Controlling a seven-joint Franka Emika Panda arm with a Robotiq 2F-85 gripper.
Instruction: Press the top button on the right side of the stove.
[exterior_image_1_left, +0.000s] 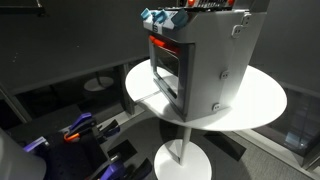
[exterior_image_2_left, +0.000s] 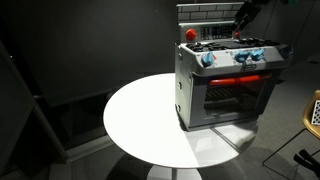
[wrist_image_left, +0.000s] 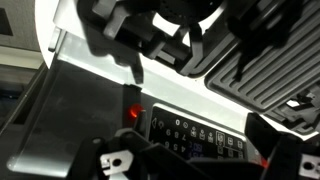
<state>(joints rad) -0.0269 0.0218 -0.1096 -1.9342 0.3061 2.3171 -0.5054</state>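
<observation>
The stove (exterior_image_1_left: 215, 60) is a boxy grey metal toy oven with a red-orange handle and a dark glass door, standing on a round white table (exterior_image_1_left: 262, 100). It shows in both exterior views (exterior_image_2_left: 225, 95). Blue knobs (exterior_image_2_left: 240, 55) line its front top and a red knob (exterior_image_2_left: 191, 34) sits at one corner. My gripper (exterior_image_2_left: 245, 17) hovers over the back of the stove top (exterior_image_1_left: 205, 5). In the wrist view the gripper (wrist_image_left: 200, 160) is open and empty, its fingers either side of a dark button panel (wrist_image_left: 195, 130) with a red light (wrist_image_left: 135, 113). A black burner grate (wrist_image_left: 260, 70) lies beside it.
The table (exterior_image_2_left: 140, 120) has bare white surface beside the stove. Purple and orange clamps sit on my stand beside it. A round stand base (exterior_image_1_left: 100, 83) lies further back. A yellowish object (exterior_image_2_left: 313, 110) stands at the frame edge.
</observation>
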